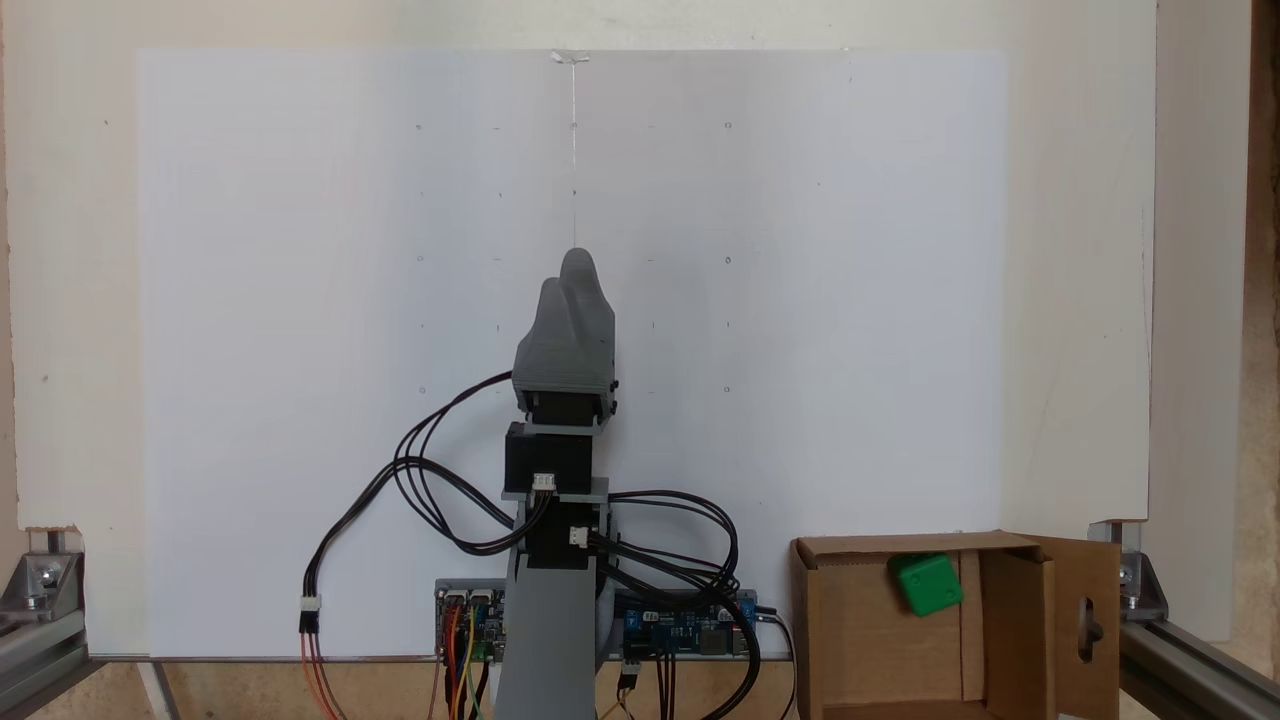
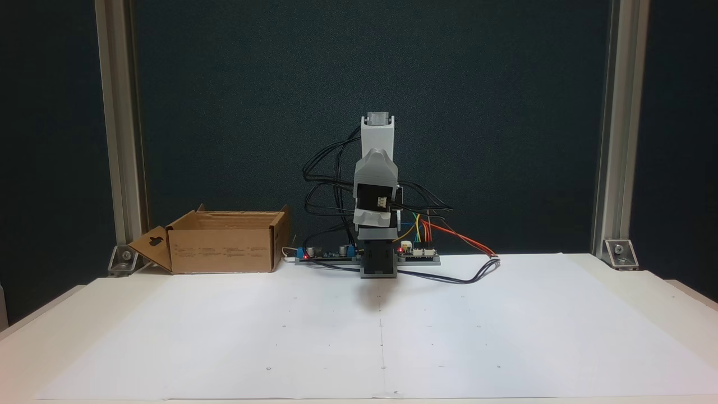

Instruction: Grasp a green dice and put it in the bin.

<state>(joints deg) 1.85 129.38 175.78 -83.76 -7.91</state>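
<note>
Grey fingers (image 1: 573, 275) are sitting centre in the fixed view from above, tips pressed together, gripping nothing as far as you can see. You're seeing the arm folded over its base. Further right, the green dice (image 1: 927, 584) is lying inside the bin (image 1: 1015, 610), against its far wall.

Dark wall (image 2: 505, 84) behind white-papered table (image 2: 505, 336).

Green dice (image 1: 927, 583) inside the bin (image 1: 838, 620), right of the arm (image 1: 560, 450).
</note>
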